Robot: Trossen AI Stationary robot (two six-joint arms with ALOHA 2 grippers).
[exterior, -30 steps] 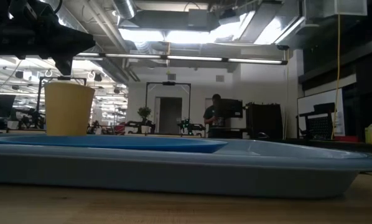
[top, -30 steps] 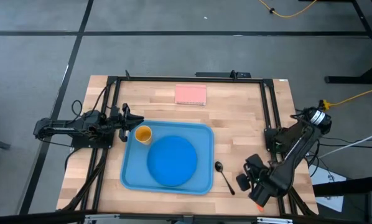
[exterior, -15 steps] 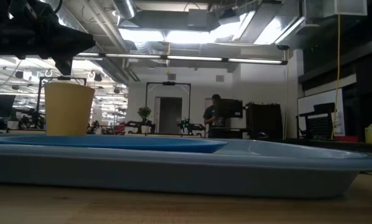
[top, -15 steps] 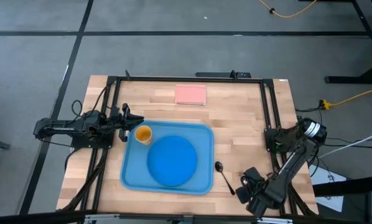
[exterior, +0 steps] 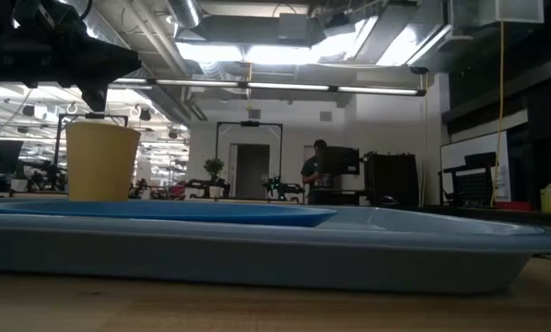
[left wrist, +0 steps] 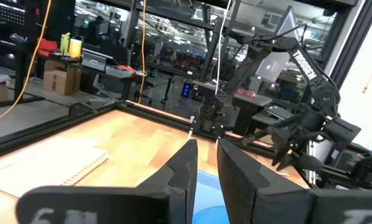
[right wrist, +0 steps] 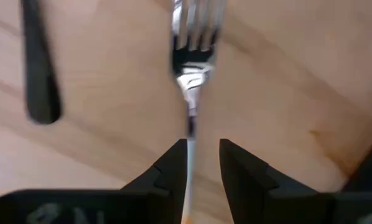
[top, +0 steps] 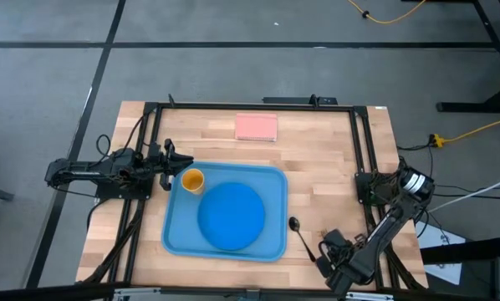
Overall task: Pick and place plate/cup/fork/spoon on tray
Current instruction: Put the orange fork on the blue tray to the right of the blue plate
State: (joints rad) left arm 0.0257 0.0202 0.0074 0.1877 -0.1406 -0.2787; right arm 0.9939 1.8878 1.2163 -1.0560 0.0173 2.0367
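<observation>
The light-blue tray (top: 271, 188) lies mid-table, with the blue plate (top: 231, 216) lying flat in it and the yellow-orange cup (top: 191, 180) standing upright in its far-left corner. The dark spoon (top: 300, 234) lies on the wood right of the tray. The fork (right wrist: 195, 37) lies on the wood near the front right, tines pointing away from my right gripper (right wrist: 203, 155). That gripper is narrowly open, a finger on either side of the fork's thin neck (right wrist: 190, 118). My left gripper (top: 168, 163) is slightly open and empty, just left of the cup. My right gripper's fingers stand along the fork, one on each side of its neck (right wrist: 190, 134). The neck runs close beside one finger (right wrist: 173, 168) with a gap to the other. I cannot tell whether either finger touches it.
A pink pad (top: 256, 127) lies at the table's far edge. The spoon's handle (right wrist: 40, 74) lies close beside the fork. A dark frame (top: 363, 142) runs along the table's sides. A person (exterior: 314, 175) stands far off in the room.
My right gripper has gone toward the table's near edge and slightly left, over the fork. The fork's orange handle end, which showed beside the gripper a second ago, is now hidden under it.
</observation>
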